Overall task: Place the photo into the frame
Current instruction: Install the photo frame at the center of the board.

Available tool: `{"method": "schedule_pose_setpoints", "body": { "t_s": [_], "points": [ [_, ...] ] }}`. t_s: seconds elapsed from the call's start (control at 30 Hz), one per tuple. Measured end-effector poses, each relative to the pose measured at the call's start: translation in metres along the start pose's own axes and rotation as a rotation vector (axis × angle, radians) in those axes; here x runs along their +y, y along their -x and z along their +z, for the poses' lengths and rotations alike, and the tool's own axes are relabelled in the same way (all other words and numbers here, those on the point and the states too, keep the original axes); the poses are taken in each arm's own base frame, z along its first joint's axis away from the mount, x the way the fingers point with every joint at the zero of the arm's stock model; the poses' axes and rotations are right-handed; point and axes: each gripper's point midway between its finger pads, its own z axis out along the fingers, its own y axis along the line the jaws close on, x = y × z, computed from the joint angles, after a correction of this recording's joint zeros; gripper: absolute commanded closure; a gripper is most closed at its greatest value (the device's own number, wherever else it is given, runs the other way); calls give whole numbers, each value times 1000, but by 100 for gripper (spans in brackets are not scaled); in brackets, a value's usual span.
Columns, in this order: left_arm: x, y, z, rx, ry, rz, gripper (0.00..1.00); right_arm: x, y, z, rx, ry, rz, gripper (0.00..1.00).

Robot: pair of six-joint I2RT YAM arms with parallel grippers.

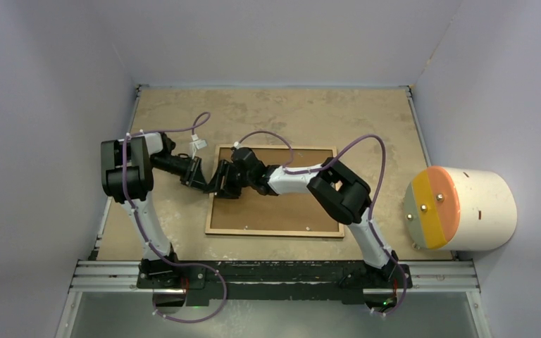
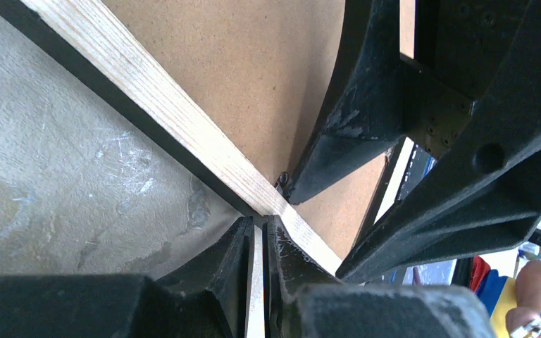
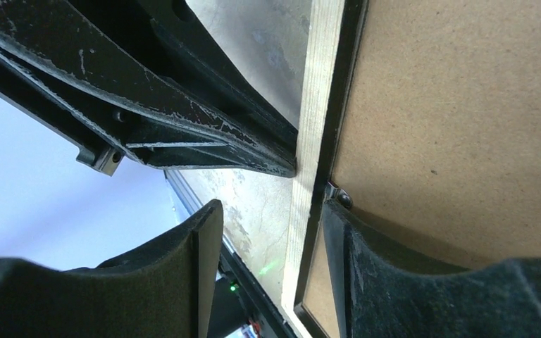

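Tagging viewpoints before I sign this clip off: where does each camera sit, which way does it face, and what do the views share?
Top external: above and behind the robot, looking down on the table; both arms show, meeting at the left rim of the frame.
Left wrist: looks down along the left fingers, shut on the wooden rim; right fingers intrude.
Right wrist: looks down past its own parted fingers straddling that rim, beside the backing board.
Shared: both wrist views show the same rim and the other arm's fingers.
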Motion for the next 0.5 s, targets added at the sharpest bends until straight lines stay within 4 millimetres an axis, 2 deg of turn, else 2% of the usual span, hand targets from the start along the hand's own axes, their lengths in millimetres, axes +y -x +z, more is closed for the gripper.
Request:
{"method": "schedule_pose_setpoints", "body": {
  "t_s": [0.13,0.23,0.33,0.37,0.43,0.5],
  "points": [
    [3,-6,-4,22,14,8,87,-1,6,-10,-7,9,11,30],
    [8,-14,-11,46,38,10,83,1,26,-37,-45,21,23,21],
    [11,-18,-19,52,54,12,81,14,62,-87,-129,55,25,12],
    [11,-18,-21,54,60,17,81,12,77,-97,-161,55,35,10],
    [11,-19,-23,58,75,38,80,7,119,-141,-281,33,37,8],
    [11,-22,-24,67,88,54,80,-8,155,-182,-404,-17,48,6]
  ]
}}
